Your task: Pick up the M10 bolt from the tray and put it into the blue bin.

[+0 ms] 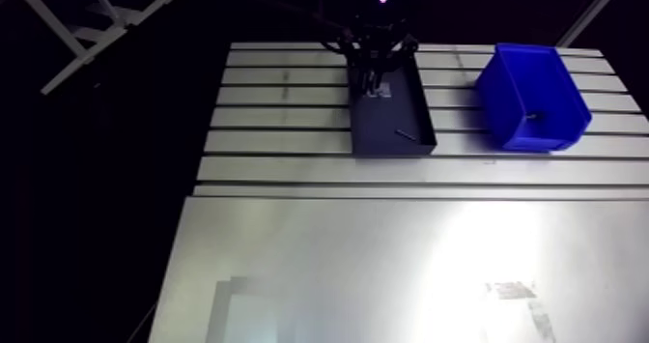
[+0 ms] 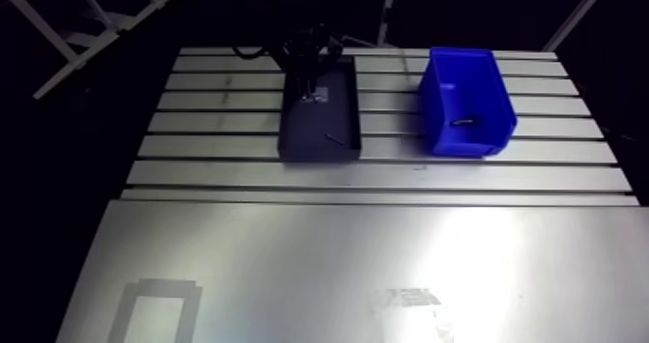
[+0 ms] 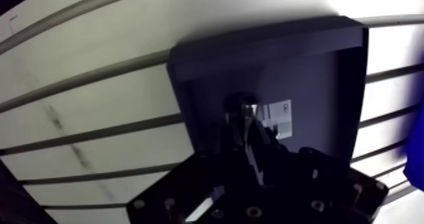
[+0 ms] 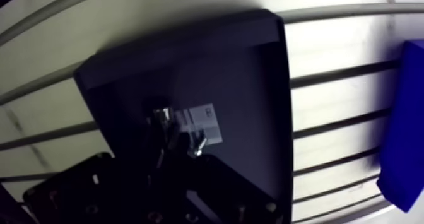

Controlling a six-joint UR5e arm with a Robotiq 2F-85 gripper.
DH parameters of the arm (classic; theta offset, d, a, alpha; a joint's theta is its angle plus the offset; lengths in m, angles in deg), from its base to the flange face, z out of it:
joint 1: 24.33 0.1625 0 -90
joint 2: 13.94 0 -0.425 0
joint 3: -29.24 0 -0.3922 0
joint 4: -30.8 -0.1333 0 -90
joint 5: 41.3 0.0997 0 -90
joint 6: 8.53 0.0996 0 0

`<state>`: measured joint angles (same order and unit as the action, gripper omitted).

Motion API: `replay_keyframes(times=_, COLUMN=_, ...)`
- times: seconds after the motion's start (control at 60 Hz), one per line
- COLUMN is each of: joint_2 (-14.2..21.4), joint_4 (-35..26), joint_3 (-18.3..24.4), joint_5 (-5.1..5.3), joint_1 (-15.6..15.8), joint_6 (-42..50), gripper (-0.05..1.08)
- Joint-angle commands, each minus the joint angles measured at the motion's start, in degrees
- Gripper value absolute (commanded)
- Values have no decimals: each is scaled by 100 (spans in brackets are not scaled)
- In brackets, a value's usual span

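The M10 bolt (image 3: 243, 105) lay on the floor of the dark tray (image 3: 265, 43), in the tray's far end as the arm view showed it. Its bright metal head sat right at the tip of the hand (image 3: 247, 122). Just beside the bolt, a white label (image 3: 278, 116) was stuck flat to the tray floor; it carried a small printed mark, too fine to read. The hand was low inside the tray, directly over the bolt, but the dimness there meant I could not tell how far it stood open or whether it gripped anything. In the arm view the wrist hung nearly straight down over that far end of the tray. A second small dark piece (image 1: 405, 132) lay near the tray's near right corner, well apart from the hand. The tray rested on the slotted desk (image 1: 290, 105), with the blue bin (image 1: 526, 134) to its right, apart from it, holding a small dark piece (image 1: 537, 115)
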<state>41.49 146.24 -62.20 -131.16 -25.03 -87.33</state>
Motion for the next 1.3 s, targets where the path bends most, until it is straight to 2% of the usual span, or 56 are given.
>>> replay_keyframes(times=0.017, joint_2=6, joint_4=1, joint_3=0, joint_5=0, joint_1=0, joint_6=-7, gripper=77)
replay_keyframes(times=0.5, joint_2=22, joint_4=10, joint_3=-35, joint_5=0, joint_1=0, joint_6=-17, gripper=84)
replay_keyframes(times=0.583, joint_2=64, joint_4=17, joint_3=-27, joint_5=-41, joint_1=-17, joint_6=-17, gripper=87)
replay_keyframes(times=0.75, joint_2=306, joint_4=-6, joint_3=32, joint_5=-88, joint_1=-18, joint_6=-78, gripper=90)
replay_keyframes(times=0.967, joint_2=647, joint_4=-175, joint_3=69, joint_5=-53, joint_1=0, joint_6=-170, gripper=96)
replay_keyframes(times=1.0, joint_2=707, joint_4=-250, joint_3=78, joint_5=-68, joint_1=15, joint_6=-212, gripper=97)
replay_keyframes(times=1.133, joint_2=997, joint_4=-515, joint_3=89, joint_5=-250, joint_1=44, joint_6=-598, gripper=103)
replay_keyframes(times=1.3, joint_2=1295, joint_4=-662, joint_3=105, joint_5=-307, joint_1=53, joint_6=-1077, gripper=105)
